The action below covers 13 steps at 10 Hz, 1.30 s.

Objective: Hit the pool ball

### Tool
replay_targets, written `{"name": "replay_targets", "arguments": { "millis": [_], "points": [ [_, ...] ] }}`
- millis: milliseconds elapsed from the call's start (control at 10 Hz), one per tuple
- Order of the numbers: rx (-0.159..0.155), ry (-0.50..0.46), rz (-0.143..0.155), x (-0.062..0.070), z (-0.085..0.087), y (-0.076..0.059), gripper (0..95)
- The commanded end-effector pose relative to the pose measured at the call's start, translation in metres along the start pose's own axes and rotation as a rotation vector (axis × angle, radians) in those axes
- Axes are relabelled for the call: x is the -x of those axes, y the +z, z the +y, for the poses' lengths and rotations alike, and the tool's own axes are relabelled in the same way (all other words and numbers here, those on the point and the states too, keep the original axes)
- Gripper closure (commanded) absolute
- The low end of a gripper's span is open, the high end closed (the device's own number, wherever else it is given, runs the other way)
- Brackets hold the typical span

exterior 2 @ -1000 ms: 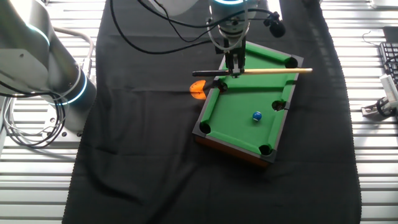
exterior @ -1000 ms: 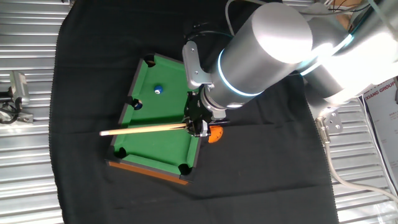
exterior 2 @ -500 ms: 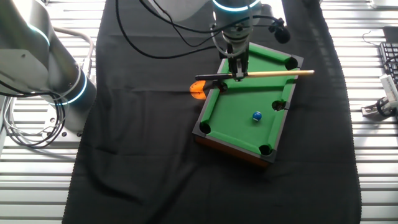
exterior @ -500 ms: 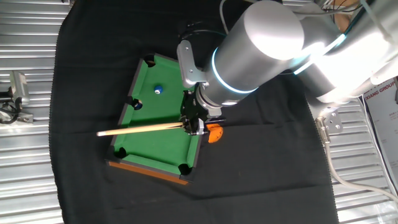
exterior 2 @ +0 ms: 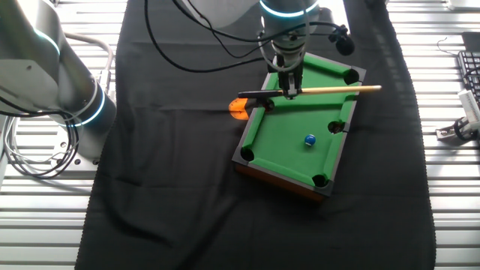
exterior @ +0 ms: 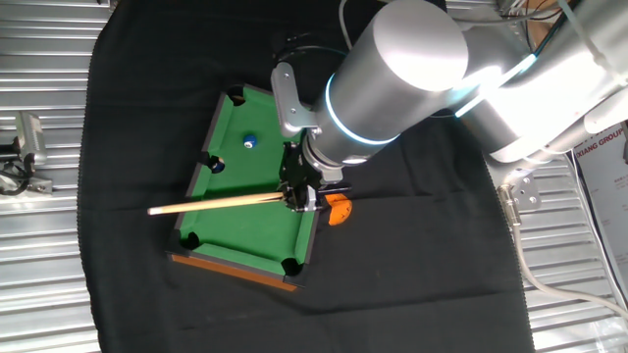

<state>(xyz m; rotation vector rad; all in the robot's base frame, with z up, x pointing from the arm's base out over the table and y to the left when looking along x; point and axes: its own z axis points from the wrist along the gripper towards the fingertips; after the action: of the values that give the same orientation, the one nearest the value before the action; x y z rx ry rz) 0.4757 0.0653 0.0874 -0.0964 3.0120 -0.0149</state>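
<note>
Felt on the toy pool table [exterior: 240, 211] is mostly bare, so the pool ball [exterior: 249, 142] has loads of open green around it. It's the tiny light-blue one, sitting alone toward one end, closer to the side pocket on its rail than to the middle, touching no cushion. The other fixed view shows it [exterior 2: 309, 139] the same way, well apart from the cue.

Claw [exterior: 297, 199] is closed tight on the cue stick [exterior: 216, 204], gripping it near the dark butt end over the long rail. The stick lies level across the far end of the table from the ball, its pale tip poking out past the opposite rail over the black cloth [exterior: 137, 265].

An orange thing [exterior: 338, 211] sits just beside the rail by the claw, on the cloth.

Writing: a white sticker at the right edge of one fixed view reads something like "XIANG GROUP", cut off. The other fixed view shows a keyboard corner [exterior 2: 469, 71] and a second silver arm [exterior 2: 52, 67] instead, neither visible from the first side.
</note>
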Motion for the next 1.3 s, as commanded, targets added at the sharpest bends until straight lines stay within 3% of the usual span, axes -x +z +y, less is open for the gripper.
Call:
{"name": "replay_targets", "arguments": {
  "millis": [100,1300],
  "points": [
    [0.002,0.001,-0.001,0.0006,-0.0010,0.0005,95.0],
    [0.007,0.002,-0.003,0.0032,0.0002,0.0066,95.0]
  ]
}}
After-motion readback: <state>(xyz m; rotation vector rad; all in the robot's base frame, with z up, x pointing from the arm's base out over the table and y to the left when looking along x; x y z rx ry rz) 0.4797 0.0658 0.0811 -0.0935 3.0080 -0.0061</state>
